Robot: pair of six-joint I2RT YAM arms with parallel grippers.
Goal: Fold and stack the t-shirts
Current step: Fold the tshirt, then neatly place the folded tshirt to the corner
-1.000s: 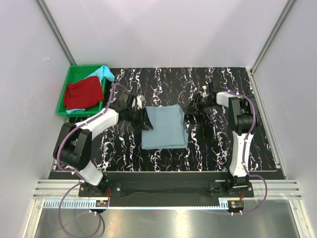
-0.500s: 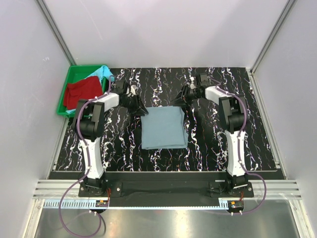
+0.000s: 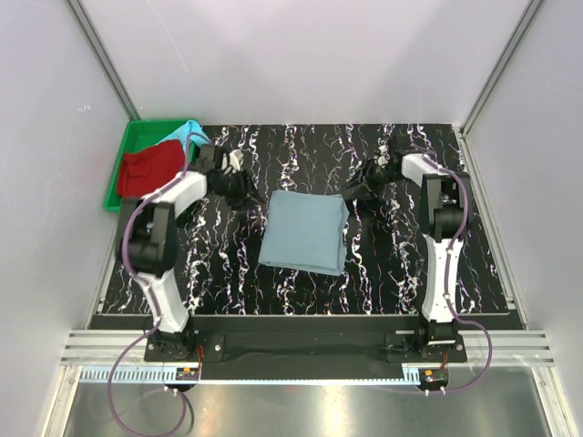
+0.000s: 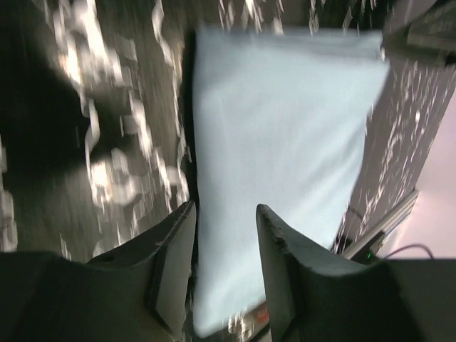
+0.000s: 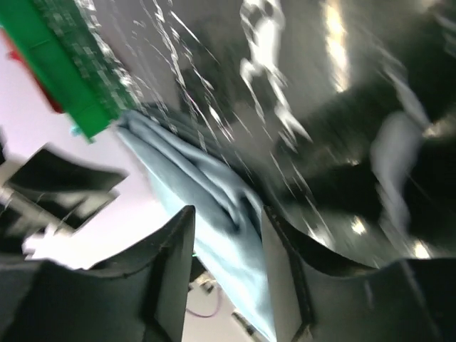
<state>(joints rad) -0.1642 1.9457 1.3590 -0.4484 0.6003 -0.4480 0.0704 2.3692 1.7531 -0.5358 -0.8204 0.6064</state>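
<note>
The grey-blue t-shirt (image 3: 305, 232) lies folded into a rectangle at the middle of the black marbled mat. My left gripper (image 3: 246, 193) is open and empty just left of its far left corner. In the left wrist view the shirt (image 4: 285, 128) fills the space beyond the open gripper (image 4: 226, 214). My right gripper (image 3: 354, 192) is open by the shirt's far right corner. In the right wrist view its folded edge (image 5: 214, 185) shows between the open gripper's (image 5: 228, 221) fingers. The red t-shirt (image 3: 146, 171) and the light turquoise t-shirt (image 3: 189, 133) lie in the green tray.
The green plastic tray (image 3: 137, 130) stands at the far left, off the mat's corner; it also shows in the right wrist view (image 5: 68, 78). White walls with metal rails enclose the table on three sides. The black marbled mat (image 3: 401, 264) covers the work area.
Both arms have changed posture and the grippers have drawn slightly outward from the shirt's far corners. The grey-blue shirt lies a little skewed compared with before.
</note>
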